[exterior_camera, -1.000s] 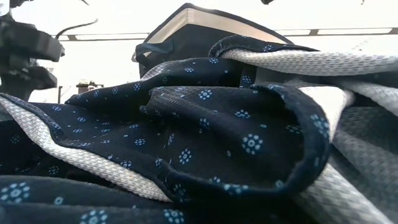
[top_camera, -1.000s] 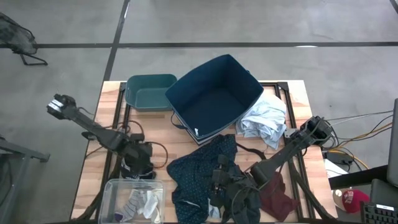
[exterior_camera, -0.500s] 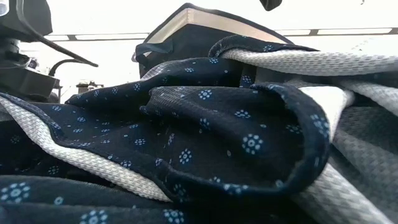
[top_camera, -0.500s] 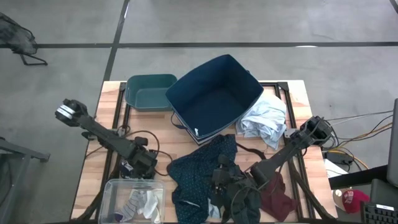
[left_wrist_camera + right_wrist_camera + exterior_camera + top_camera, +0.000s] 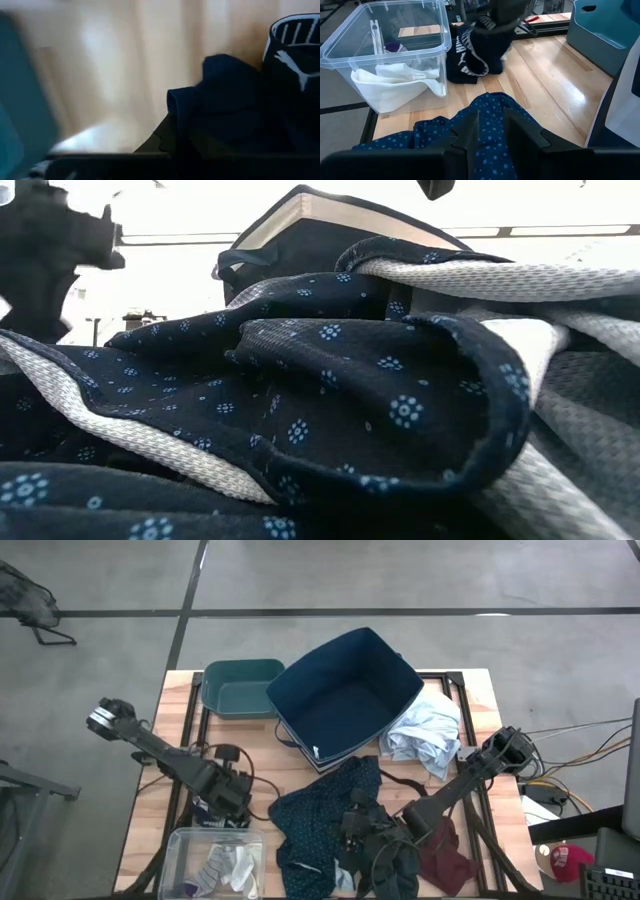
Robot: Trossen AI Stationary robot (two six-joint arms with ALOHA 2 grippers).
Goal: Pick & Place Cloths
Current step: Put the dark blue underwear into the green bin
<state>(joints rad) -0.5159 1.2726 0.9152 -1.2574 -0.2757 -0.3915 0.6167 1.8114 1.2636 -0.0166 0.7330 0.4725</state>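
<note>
Left gripper (image 5: 232, 790) has swung back over the black piece (image 5: 472, 47) beside the clear bin (image 5: 350, 42) and is now lifting it in its grip.

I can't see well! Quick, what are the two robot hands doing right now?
Left gripper: gripping and lifting a black cloth by the clear bin.
Right gripper: jaws slightly open over the dotted shirt, holding nothing.

Wooden table (image 5: 470, 690) and its load

Box (image 5: 345, 698) near centre, teal bin (image 5: 240, 688) at ten o'clock, clear tub (image 5: 215, 862) at seven, dotted shirt (image 5: 315, 815) at six, pale shirt (image 5: 428, 732) at two; maroon piece (image 5: 447, 858), seemingly, at five.
</note>
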